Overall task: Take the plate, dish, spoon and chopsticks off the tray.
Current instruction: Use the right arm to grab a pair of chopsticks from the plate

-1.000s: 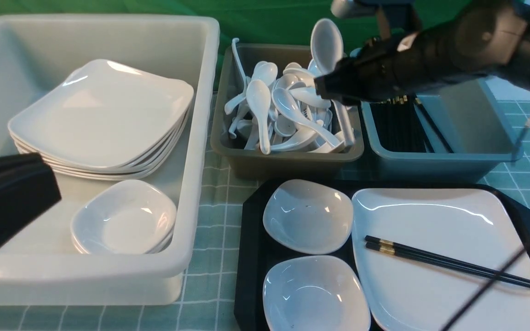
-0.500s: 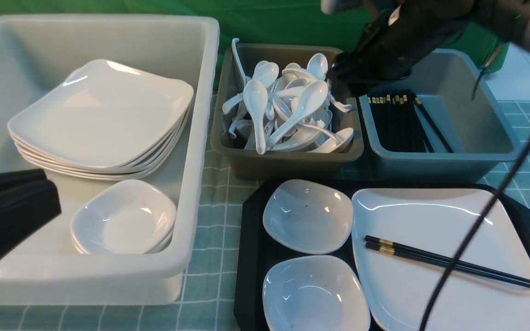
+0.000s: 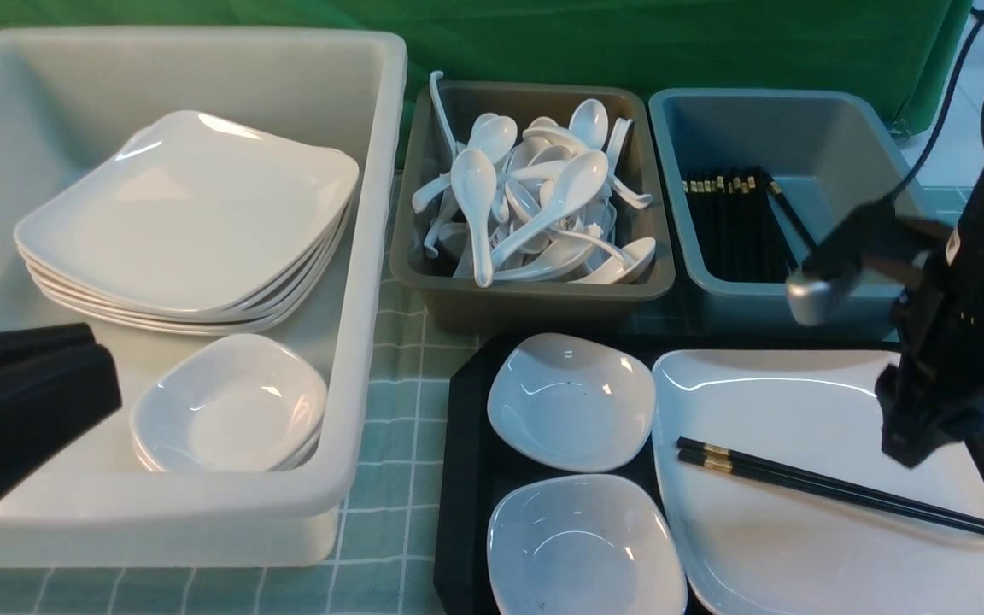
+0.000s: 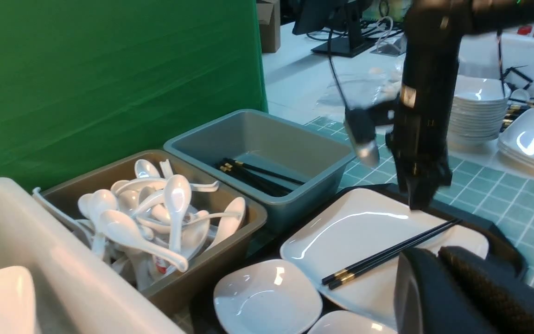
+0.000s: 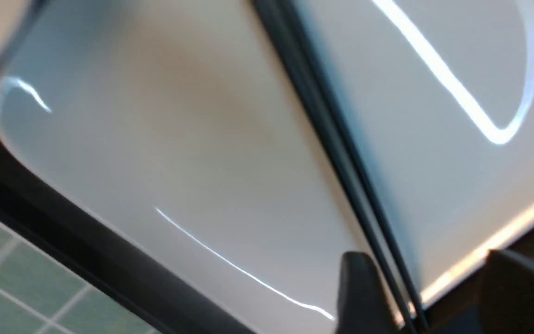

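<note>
From the front, my right gripper (image 3: 915,440) hangs over the plate's (image 3: 799,401) right edge, above the chopsticks (image 3: 842,491) lying across it on the tray (image 3: 460,478). Two dishes (image 3: 571,401) sit to the plate's left. My left gripper (image 3: 22,393) is closed at near left. The left wrist shows the chopsticks' gold ends pointing toward the dishes. On the right wrist, the fingers (image 5: 359,292) stand apart and empty, with the chopsticks running between them.

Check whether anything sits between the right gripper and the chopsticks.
Nothing visible does. The right gripper hangs open over the plate, and the chopsticks lie bare on it, with no other item over them.
</note>
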Available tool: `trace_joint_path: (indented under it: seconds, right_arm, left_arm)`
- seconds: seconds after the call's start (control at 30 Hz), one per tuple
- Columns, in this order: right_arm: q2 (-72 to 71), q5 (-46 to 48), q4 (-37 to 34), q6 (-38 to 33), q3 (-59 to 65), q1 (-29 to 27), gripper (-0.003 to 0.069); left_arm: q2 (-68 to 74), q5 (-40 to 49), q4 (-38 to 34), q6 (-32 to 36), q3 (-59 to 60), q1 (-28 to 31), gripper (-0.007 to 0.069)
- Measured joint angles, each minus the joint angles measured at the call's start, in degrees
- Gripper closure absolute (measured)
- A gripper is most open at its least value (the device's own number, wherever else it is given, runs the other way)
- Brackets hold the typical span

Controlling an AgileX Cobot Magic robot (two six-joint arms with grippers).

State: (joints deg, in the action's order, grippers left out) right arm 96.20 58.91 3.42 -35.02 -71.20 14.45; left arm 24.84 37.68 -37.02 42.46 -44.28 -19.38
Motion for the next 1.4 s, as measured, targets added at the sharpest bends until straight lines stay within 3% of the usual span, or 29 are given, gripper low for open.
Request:
trace_joint_path:
  seconds: [0.1,0.17,0.73,0.87,1.03,1.4]
  right_arm:
    - [1.4,-5.65,0.05,-5.22,3.73,-0.57,0.0155]
    - [2.16,-7.66,0.05,-6.5,4.06,-0.57,0.0142]
    - [12.05,-13.35,0.05,-11.59,3.89,-0.99,0.0137]
    - [12.41,-13.31,0.16,-12.49,3.5,-1.27,0.0216]
    - [12.6,-10.54,0.47,-12.91,3.32,-1.65,0.0531]
    - [1.36,-0.24,-2.98,-15.26,4.14,1.94,0.0532]
  left_arm:
    - [0.0,0.19,-1.21,0.0,0.0,0.0,0.0607]
    - [0.0,0.64,-1.36,0.0,0.0,0.0,0.0607]
    - [0.0,1.19,-1.51,-0.18,0.0,0.0,0.0607]
    - [0.0,1.19,-1.51,-0.18,0.0,0.0,0.0607]
    - [0.0,1.19,-1.51,-0.18,0.0,0.0,0.0607]
    - [0.0,1.19,-1.51,0.19,0.0,0.0,0.0607]
